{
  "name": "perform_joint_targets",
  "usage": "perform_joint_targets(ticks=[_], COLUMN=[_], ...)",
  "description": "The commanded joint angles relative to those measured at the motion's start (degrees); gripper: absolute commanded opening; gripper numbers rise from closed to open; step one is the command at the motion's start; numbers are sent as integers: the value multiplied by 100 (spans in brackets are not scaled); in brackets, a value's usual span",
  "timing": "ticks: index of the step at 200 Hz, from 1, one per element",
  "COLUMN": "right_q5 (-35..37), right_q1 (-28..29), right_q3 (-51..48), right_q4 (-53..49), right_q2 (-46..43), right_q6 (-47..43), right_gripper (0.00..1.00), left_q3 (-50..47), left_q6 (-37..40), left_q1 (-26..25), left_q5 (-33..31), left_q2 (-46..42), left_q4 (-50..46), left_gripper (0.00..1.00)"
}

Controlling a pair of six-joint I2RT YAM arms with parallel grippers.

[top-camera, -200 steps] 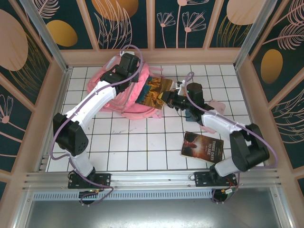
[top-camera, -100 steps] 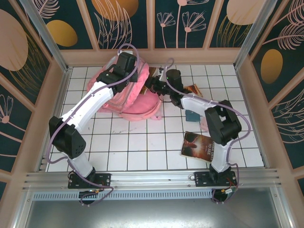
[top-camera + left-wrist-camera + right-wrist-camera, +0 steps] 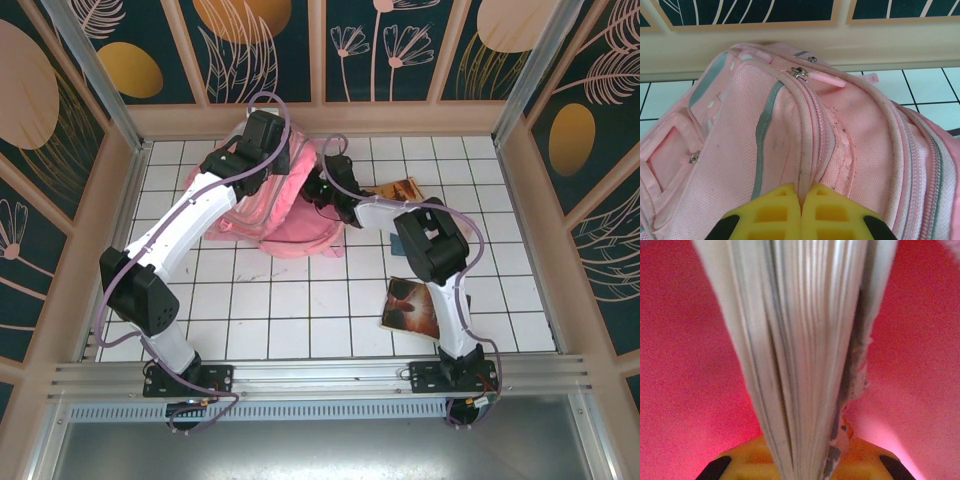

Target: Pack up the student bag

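Large soft pink fabric backpack [image 3: 285,215] lies at the back of the white tiled table [image 3: 300,300], close to the rear wall. Left gripper [image 3: 801,192]: yellow fingers pinched tight on the backpack's piped zipper seam. Right gripper [image 3: 802,465] is inside the pink interior, clamping a thick book with white page edges [image 3: 800,340].

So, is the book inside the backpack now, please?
In: the book in the right claw has pink backpack fabric on both sides.
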Motion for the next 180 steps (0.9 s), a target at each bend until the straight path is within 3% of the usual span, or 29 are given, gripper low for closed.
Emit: perform_joint_targets(ticks=[1, 65, 72, 94, 110, 139, 180], right_q5=[276, 111, 6, -145, -237, -444, -718], right_q1=[127, 253, 240, 208, 158, -3, -77], right_q3=[568, 1800, 1929, 2050, 1952, 1591, 490], right_q4=[287, -163, -275, -761, -1108, -1700, -1707], right_q2=[18, 911, 988, 960, 768, 221, -751], right_q6=[151, 982, 965, 853, 711, 551, 644], right_gripper=[2, 8, 14, 48, 60, 63, 66], left_q3=[283, 138, 128, 101, 93, 55, -108], left_q6=[-153, -177, -181, -205, -214, -246, -347], left_q1=[-15, -8, -7, -6, 10, 55, 145], left_q5=[-131, -186, -177, -208, -282, -372, -345], left_q2=[-449, -529, -529, -546, -576, -600, -626], left_q4=[655, 663, 654, 647, 638, 634, 708], left_gripper=[0, 0, 0, 0, 0, 0, 0])
